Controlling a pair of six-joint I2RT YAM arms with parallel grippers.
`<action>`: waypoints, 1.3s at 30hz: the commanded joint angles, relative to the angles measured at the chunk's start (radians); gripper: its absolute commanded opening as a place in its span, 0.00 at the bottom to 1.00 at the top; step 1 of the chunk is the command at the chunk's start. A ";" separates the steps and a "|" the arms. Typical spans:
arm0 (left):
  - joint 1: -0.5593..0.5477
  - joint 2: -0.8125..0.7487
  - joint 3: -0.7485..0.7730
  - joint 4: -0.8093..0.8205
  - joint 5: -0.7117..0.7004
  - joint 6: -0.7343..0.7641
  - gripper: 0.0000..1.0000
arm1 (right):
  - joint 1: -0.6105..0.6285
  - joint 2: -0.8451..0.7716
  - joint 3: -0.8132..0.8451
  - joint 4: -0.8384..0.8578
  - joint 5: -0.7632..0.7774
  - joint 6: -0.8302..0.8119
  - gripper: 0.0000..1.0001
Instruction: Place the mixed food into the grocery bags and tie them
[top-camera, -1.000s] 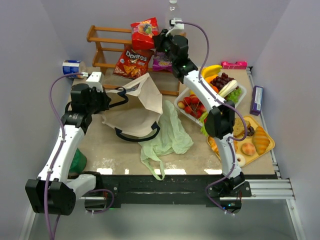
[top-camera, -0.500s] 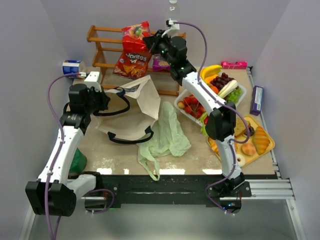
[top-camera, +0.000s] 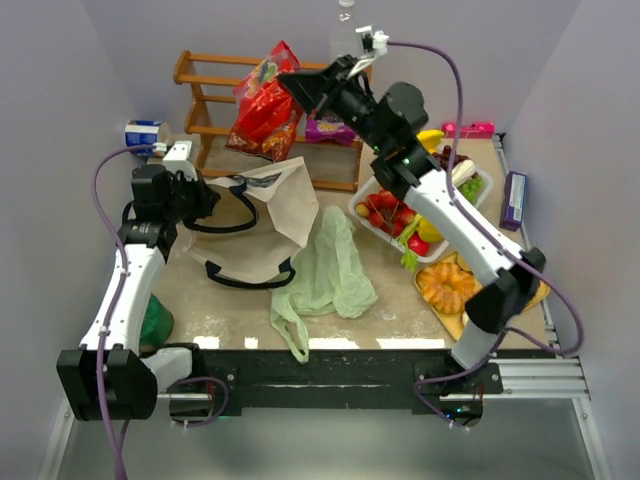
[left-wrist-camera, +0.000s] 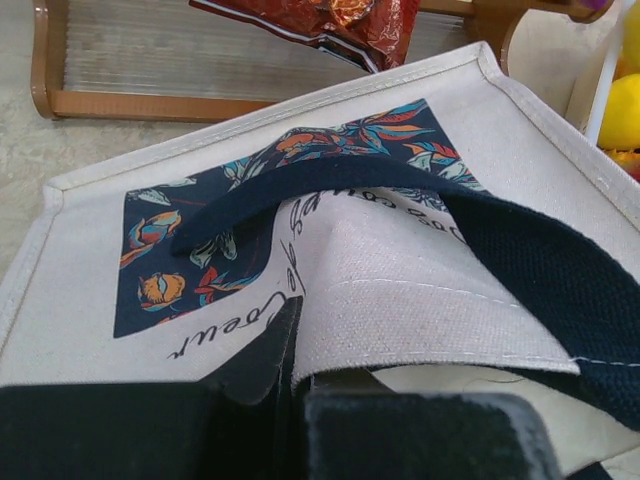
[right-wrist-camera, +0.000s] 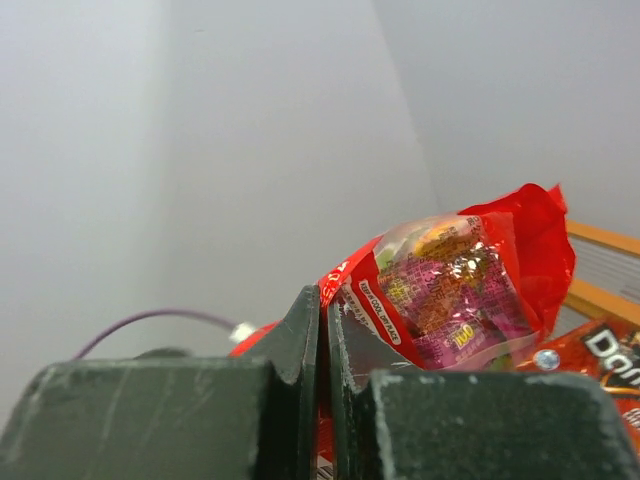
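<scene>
My right gripper (top-camera: 300, 90) is shut on a red snack packet (top-camera: 265, 95) and holds it in the air above the wooden rack, just behind the tote's mouth. In the right wrist view the packet (right-wrist-camera: 450, 280) sticks out between my closed fingers (right-wrist-camera: 300, 330). My left gripper (top-camera: 200, 195) is shut on the rim of the beige tote (top-camera: 270, 215) and holds it up at the left. The left wrist view shows the tote's printed cloth (left-wrist-camera: 400, 300) and black handle (left-wrist-camera: 330, 180). The pale green plastic bag (top-camera: 325, 275) lies flat beside the tote.
A wooden rack (top-camera: 200, 75) stands at the back with a Doritos packet (right-wrist-camera: 610, 350) and a purple packet (top-camera: 325, 128). A white basket of fruit (top-camera: 400, 215) and an orange tray of pastries (top-camera: 455, 290) sit on the right. A can (top-camera: 143, 133) stands far left.
My right gripper has carried the red packet left and forward off the rack, and its elbow has swung right. My left gripper has drawn the tote slightly left.
</scene>
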 joint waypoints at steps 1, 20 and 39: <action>0.032 0.031 -0.008 0.080 0.119 -0.054 0.00 | 0.076 -0.219 -0.146 0.095 -0.014 -0.055 0.00; 0.036 0.046 -0.027 0.112 0.130 -0.075 0.00 | 0.321 -0.314 -0.516 -0.071 0.037 0.025 0.00; 0.036 -0.013 0.018 0.159 0.409 -0.344 0.00 | 0.377 -0.175 -0.515 0.035 0.610 -0.101 0.00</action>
